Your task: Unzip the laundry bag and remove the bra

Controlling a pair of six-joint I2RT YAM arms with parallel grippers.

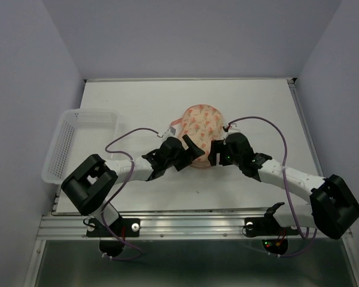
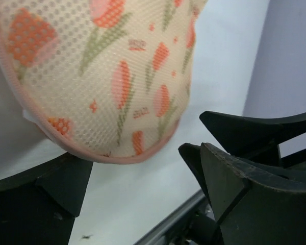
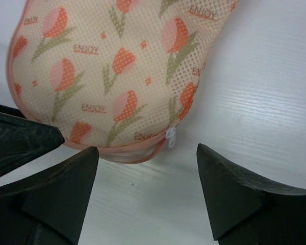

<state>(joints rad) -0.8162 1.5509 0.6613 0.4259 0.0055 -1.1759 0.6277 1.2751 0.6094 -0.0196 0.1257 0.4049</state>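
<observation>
The peach-pink laundry bag (image 1: 203, 128) with orange tulip print lies mid-table, zipped. It fills the top of the left wrist view (image 2: 112, 76) and of the right wrist view (image 3: 122, 71). Its small white zipper pull (image 3: 170, 137) hangs at the pink rim, beside a pink loop (image 3: 143, 155). My left gripper (image 1: 194, 149) is open at the bag's near left edge, jaws either side of the rim. My right gripper (image 1: 218, 152) is open just short of the bag's near right edge, the zipper pull between and beyond its fingertips. The bra is hidden.
A white plastic mesh basket (image 1: 72, 143) stands at the table's left edge. The metal rail (image 1: 185, 224) runs along the near edge. Grey walls close in the table on three sides.
</observation>
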